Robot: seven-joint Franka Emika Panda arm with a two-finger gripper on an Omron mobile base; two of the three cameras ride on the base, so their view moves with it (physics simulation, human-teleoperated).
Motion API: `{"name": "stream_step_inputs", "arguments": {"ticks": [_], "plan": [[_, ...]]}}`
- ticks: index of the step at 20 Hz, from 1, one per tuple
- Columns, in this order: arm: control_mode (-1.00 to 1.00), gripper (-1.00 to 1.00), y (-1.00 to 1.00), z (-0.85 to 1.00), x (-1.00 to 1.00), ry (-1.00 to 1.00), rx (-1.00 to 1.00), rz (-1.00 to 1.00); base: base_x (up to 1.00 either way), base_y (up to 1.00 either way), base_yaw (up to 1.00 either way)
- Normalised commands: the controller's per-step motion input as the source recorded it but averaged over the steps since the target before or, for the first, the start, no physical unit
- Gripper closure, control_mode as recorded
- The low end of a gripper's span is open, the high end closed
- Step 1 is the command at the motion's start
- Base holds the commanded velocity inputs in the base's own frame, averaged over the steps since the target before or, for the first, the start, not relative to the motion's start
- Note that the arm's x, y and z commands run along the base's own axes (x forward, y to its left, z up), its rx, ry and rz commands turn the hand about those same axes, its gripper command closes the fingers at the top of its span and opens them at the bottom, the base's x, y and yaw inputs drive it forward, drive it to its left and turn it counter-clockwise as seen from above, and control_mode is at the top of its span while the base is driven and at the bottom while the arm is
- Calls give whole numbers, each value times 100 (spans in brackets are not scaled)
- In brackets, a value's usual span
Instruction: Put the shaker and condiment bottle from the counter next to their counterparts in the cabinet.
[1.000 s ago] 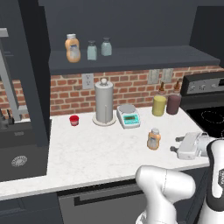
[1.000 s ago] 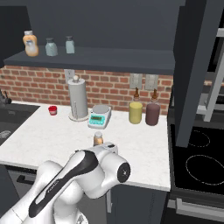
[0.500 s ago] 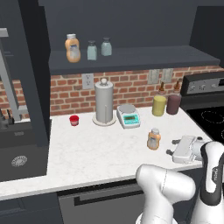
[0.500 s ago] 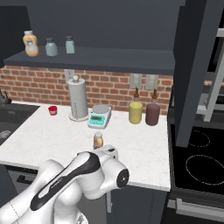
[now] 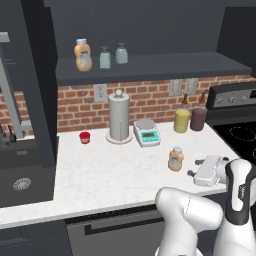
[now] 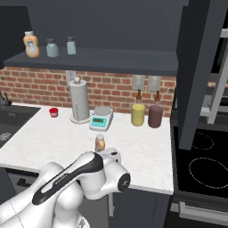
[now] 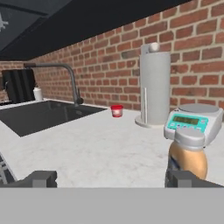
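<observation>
the pincer (image 7: 107, 178) gapes wide and empty; the orange condiment bottle (image 7: 188, 153) stands on the surface (image 7: 87, 153) a short gap ahead of the fingertips, off-centre, so closing now would not touch it.

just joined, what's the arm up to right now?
The tool is open and low over the counter, lined up toward the condiment bottle, which stands untouched by the right fingertip. Nothing is held. On the cabinet shelf stand an orange bottle and two pale shakers, so the bottle on the counter is yet to go up.
</observation>
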Motion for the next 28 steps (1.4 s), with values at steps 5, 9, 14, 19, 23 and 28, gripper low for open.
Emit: {"name": "stream_step_inputs", "arguments": {"ticks": [5,9,14,19,23,28], "plan": [[-100,-100,-16,-14,25,2,0,0,0,0,0],[-100,-100,0,-17,4,4,0,0,0,0,0],[-100,-100,0,-10,27,0,0,0,0,0,0],[-100,-100,0,-6,22,0,0,-1,0,0,0],[-100,-100,0,-8,19,0,0,-1,0,0,0],[-100,-100,0,-7,18,0,0,0,0,0,0]]}}
